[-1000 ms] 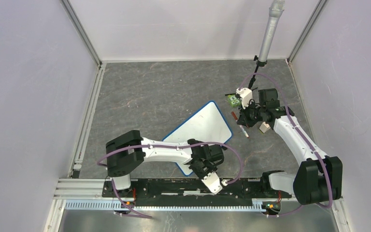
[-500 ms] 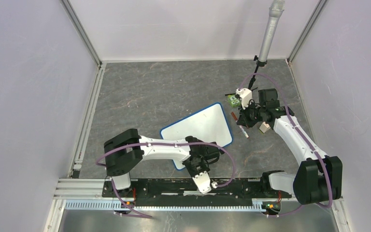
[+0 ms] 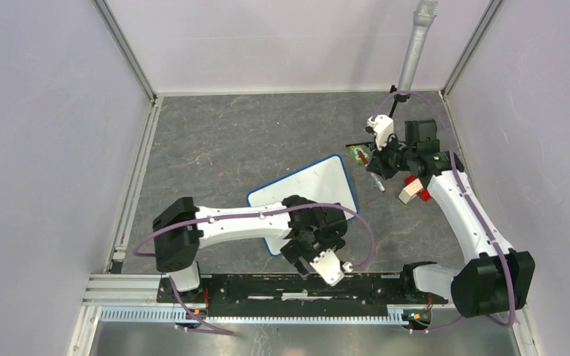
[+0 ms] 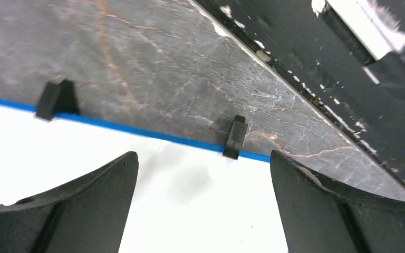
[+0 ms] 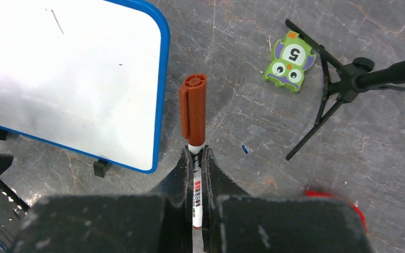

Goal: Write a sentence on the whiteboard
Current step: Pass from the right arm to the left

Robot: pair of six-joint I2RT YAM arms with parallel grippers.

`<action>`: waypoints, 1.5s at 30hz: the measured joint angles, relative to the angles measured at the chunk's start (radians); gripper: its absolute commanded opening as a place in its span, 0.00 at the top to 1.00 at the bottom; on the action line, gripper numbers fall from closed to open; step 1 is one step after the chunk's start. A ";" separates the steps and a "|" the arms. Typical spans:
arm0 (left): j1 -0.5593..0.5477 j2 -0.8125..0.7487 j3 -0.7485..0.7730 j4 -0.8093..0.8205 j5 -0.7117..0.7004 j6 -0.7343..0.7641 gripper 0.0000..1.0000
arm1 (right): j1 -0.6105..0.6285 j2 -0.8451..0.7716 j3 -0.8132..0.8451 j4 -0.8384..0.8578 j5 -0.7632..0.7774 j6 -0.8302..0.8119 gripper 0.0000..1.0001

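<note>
The whiteboard (image 3: 306, 195), white with a blue frame and black feet, lies flat on the table in front of the left arm. My left gripper (image 3: 303, 252) hovers open over the whiteboard's near edge (image 4: 153, 136); its fingers (image 4: 100, 200) stand wide apart with nothing between them. My right gripper (image 5: 195, 158) is shut on a white marker with a reddish-brown cap (image 5: 192, 110), which hangs just right of the board's far corner. From above, that gripper (image 3: 377, 165) is near the back right. The sentence is not in view; the board's face (image 5: 68, 74) shows only a faint stroke.
A green owl card (image 5: 290, 60) marked 5 lies beside a black tripod (image 5: 343, 89) that carries a grey microphone (image 3: 413, 52). A wooden block with red parts (image 3: 413, 189) sits under the right arm. The black base rail (image 4: 348, 79) runs close to the board's near edge.
The left gripper turned the board more level, then opened and let go of its near edge. The right arm rose and drew back with the marker.
</note>
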 measured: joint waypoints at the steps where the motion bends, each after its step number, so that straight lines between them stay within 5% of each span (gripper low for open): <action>1: 0.000 -0.014 0.019 -0.010 0.013 -0.031 0.00 | 0.000 -0.008 0.011 -0.006 -0.001 -0.003 1.00; 9: 0.066 -0.197 0.161 -0.032 0.180 -0.411 0.00 | 0.014 -0.074 0.024 -0.051 -0.098 -0.009 1.00; 18: 0.633 -0.489 0.201 0.099 0.350 -0.941 0.00 | 0.183 -0.065 0.108 -0.057 -0.230 0.012 1.00; 22: 0.755 -0.555 0.168 0.122 0.525 -0.935 0.00 | 0.301 -0.034 0.152 -0.040 -0.302 0.035 1.00; 29: 0.755 -0.558 0.152 0.060 0.764 -0.710 0.14 | 0.452 0.044 0.155 -0.032 -0.387 0.074 1.00; 35: 0.718 -0.511 0.140 -0.044 0.837 -0.491 0.22 | 0.505 0.090 0.155 -0.032 -0.450 0.095 1.00; 45: 0.679 -0.491 0.077 -0.065 0.883 -0.391 0.36 | 0.554 0.098 0.155 -0.031 -0.491 0.103 1.00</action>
